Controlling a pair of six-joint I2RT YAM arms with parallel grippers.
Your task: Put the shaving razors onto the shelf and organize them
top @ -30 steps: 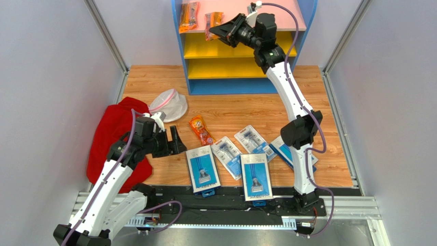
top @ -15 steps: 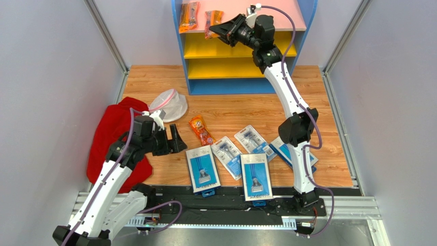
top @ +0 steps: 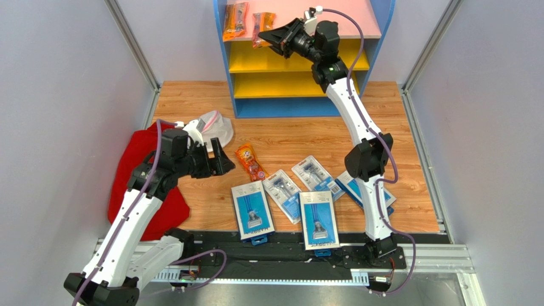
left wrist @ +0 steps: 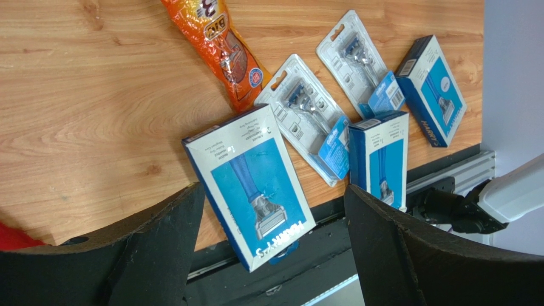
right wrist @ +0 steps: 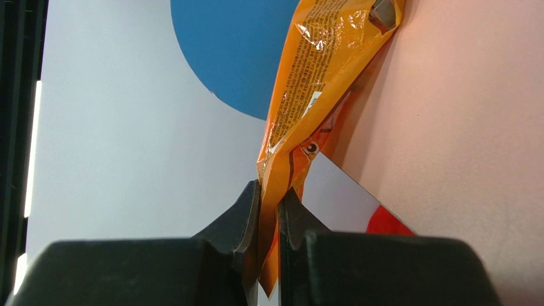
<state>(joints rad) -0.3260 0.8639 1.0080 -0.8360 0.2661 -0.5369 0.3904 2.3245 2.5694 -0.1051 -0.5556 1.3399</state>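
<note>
Five razor packs lie on the wooden table near the front. The three larger blue ones are at the left [top: 253,209], the middle [top: 318,218] and half behind the right arm [top: 355,189]. Two paler ones [top: 284,193] [top: 314,175] lie between them. The left wrist view shows the nearest large pack [left wrist: 252,185] below my left gripper [left wrist: 273,197]. That gripper [top: 220,162] is open, empty and hovers left of the packs. The shelf [top: 300,107] stands at the back. My right gripper [top: 267,35] is shut on an orange snack packet [right wrist: 325,83] at the shelf's pink top board [right wrist: 460,127].
A second orange snack packet [top: 235,19] lies on the pink top board. A third [top: 250,162] lies on the table beside the left gripper. A red cloth [top: 137,172] and a white mesh bag [top: 214,129] sit at the left. A black rail [top: 268,248] runs along the near edge.
My right gripper has stayed at the top board with the snack packet. My left gripper has moved a little farther from the near edge, towards the snack packet on the table.
</note>
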